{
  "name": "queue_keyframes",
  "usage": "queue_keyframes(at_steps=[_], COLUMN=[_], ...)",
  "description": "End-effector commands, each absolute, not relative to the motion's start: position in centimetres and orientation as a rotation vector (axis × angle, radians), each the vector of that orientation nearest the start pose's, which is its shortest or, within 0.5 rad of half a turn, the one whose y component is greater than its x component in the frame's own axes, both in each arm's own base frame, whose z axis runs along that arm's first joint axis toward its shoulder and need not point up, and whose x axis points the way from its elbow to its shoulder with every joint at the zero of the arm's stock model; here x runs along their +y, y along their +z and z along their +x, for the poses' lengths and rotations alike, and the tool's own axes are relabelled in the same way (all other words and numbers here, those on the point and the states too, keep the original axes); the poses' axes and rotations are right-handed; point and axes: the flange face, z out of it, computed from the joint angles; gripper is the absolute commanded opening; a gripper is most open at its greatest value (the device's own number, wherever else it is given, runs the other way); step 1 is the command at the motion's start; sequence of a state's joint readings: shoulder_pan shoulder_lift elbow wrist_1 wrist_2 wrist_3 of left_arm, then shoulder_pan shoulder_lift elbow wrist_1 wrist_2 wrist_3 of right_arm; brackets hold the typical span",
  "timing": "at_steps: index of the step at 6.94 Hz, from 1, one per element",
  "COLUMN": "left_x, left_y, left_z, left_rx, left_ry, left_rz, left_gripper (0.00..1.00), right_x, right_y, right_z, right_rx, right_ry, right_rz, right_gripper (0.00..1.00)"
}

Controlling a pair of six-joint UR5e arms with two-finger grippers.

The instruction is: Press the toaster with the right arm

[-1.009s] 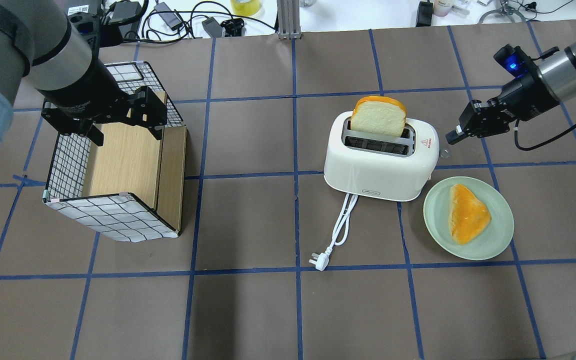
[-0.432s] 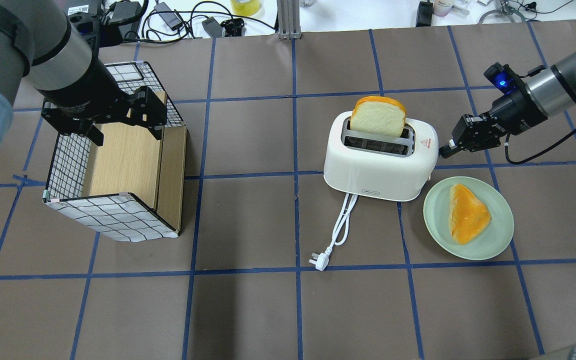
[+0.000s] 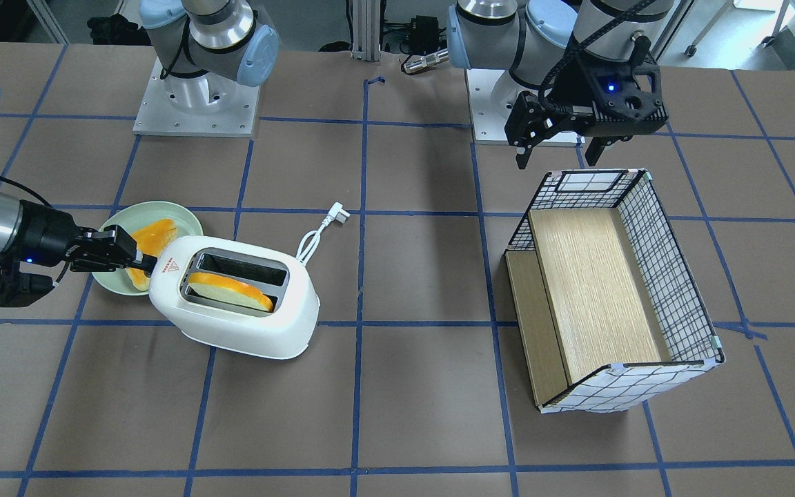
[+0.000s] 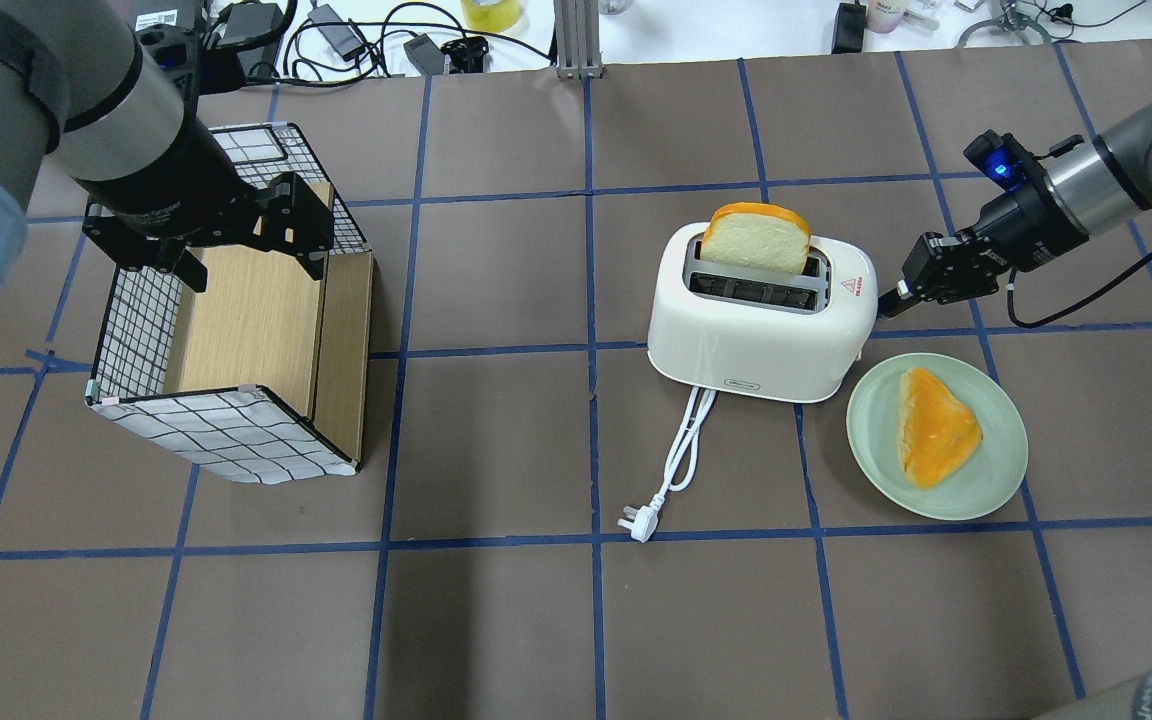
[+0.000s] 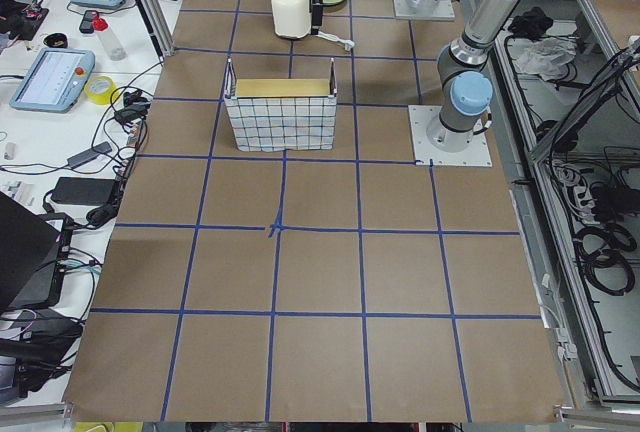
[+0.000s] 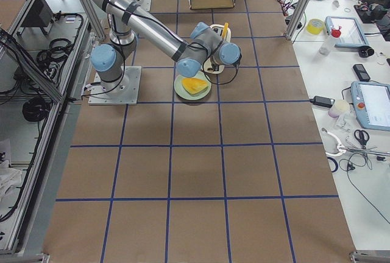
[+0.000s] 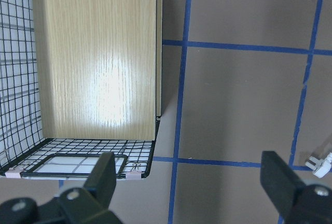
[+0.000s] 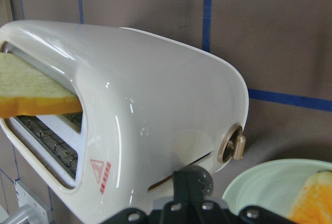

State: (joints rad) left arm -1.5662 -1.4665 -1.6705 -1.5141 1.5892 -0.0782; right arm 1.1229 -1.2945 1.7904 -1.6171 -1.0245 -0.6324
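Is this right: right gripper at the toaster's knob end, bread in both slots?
No. Only one slot holds bread; the other slot is empty, as the front-facing view shows. The right gripper is at the toaster's knob end.

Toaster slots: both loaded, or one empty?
One empty. A bread slice stands in the far slot of the toaster; the slot nearer the robot shows only bare grille.

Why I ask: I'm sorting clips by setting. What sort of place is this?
Likely a robotics lab: a tape-gridded table, arm bases bolted down, and teach pendants on a side bench.
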Motion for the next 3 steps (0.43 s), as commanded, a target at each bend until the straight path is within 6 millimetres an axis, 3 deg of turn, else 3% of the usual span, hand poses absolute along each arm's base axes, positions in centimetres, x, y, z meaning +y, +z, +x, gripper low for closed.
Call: queue_keyframes(at_steps=[1, 3], left_x=[-45.42, -45.42], left_y=[49.37, 49.37], left_z=[-12.94, -12.94], left_rx=[3.121, 3.121], left_ry=[-0.097, -0.097], left_rz=[-0.13, -0.13], left_gripper=[1.0, 1.0], right_x=[-54.41, -54.4], right_y=[26.15, 25.34], right_z=[-5.65, -5.89], right_rx=[2.456, 2.475], right_ry=[0.134, 0.162], right_rz=[-0.054, -0.047], right_gripper=[0.0, 0.0])
